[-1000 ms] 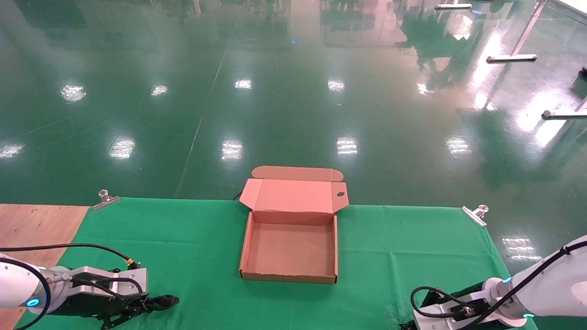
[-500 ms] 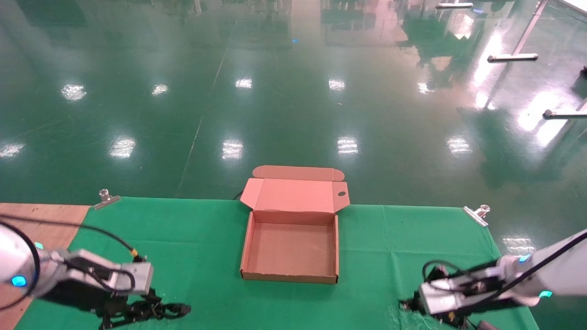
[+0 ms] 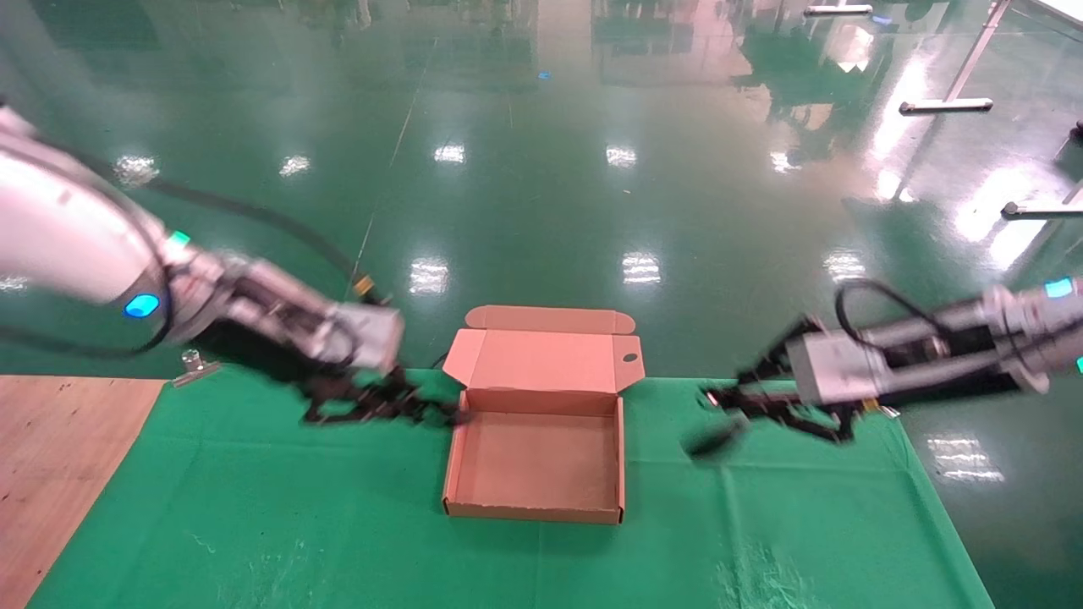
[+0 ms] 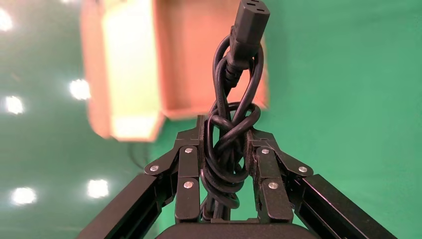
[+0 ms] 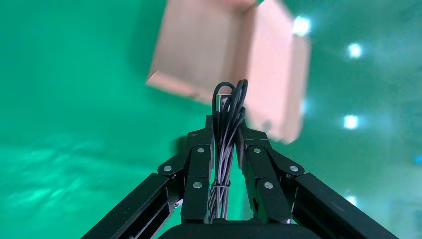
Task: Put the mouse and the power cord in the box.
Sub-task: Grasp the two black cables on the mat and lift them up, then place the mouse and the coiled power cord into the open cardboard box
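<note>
The box [image 3: 533, 511] lies open at the middle of the green cloth, its lid [image 3: 541, 362] folded back and its inside bare. My left gripper [image 3: 408, 408] hovers at the box's back left corner, shut on the bundled power cord [image 4: 226, 149], whose plug [image 4: 248, 27] sticks out past the fingertips toward the box [image 4: 184, 59]. My right gripper [image 3: 729, 403] hangs off the box's right side, shut on the mouse's thin bundled cable [image 5: 226, 129]. A dark blurred shape, the mouse [image 3: 709, 441], dangles below it. The box [image 5: 199, 55] lies ahead of this gripper.
A green cloth [image 3: 338, 507] covers the table, with bare wood [image 3: 51, 457] at the left. A metal clip [image 3: 196, 369] pins the cloth's far left corner. Shiny green floor lies beyond the table's far edge.
Both arms have risen from the table's near corners and swung in toward the box, the left carrying the power cord and the right carrying the mouse by its cable.
</note>
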`<state>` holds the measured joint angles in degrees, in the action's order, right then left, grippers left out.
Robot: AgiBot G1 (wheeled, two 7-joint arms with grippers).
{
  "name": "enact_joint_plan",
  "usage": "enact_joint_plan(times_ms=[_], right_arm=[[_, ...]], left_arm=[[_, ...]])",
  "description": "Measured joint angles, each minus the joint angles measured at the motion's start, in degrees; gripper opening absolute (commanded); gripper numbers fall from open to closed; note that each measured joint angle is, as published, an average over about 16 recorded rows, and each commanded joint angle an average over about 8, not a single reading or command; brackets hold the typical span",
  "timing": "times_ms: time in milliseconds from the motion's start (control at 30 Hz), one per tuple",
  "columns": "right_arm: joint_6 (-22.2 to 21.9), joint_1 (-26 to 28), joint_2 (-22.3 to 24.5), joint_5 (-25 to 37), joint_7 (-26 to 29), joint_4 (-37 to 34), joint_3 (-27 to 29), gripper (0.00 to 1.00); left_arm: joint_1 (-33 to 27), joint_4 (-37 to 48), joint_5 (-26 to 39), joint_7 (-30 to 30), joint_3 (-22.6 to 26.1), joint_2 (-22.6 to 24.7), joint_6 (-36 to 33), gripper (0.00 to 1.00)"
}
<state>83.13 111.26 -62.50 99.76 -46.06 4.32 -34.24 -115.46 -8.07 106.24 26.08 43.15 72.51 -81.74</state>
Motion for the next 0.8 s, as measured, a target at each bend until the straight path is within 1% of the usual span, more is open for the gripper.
enact_joint_plan(times_ms=[200,400,500,633,800], right_arm=[[-1.06,3.9,-3.27,-1.47,2.6,0.41,1.05,0.0],[-3.24,5.77,-6.33,-2.14,4.09,-0.19,1.55,0.0],[-3.95,6.18,-7.19,-2.21,4.21,-0.72,1.61,0.0],[-4.09,6.43,-7.61,-2.27,3.83,-1.39,1.65,0.0],[-3.43,6.51,-7.53,-2.35,2.95,-2.03,1.7,0.0]], left_arm=[[-2.36,-2.44,-1.32,-0.38,-0.38,3.79,2.09,0.0],[-1.18,-4.85,-3.4,1.0,-0.57,5.26,6.46,0.0],[1.37,-5.98,-5.15,2.55,-0.9,5.36,9.92,0.0],[6.5,-7.17,-8.71,5.77,-1.97,5.4,15.53,0.0],[14.95,-9.21,-13.84,10.63,-3.34,5.64,26.2,0.0]])
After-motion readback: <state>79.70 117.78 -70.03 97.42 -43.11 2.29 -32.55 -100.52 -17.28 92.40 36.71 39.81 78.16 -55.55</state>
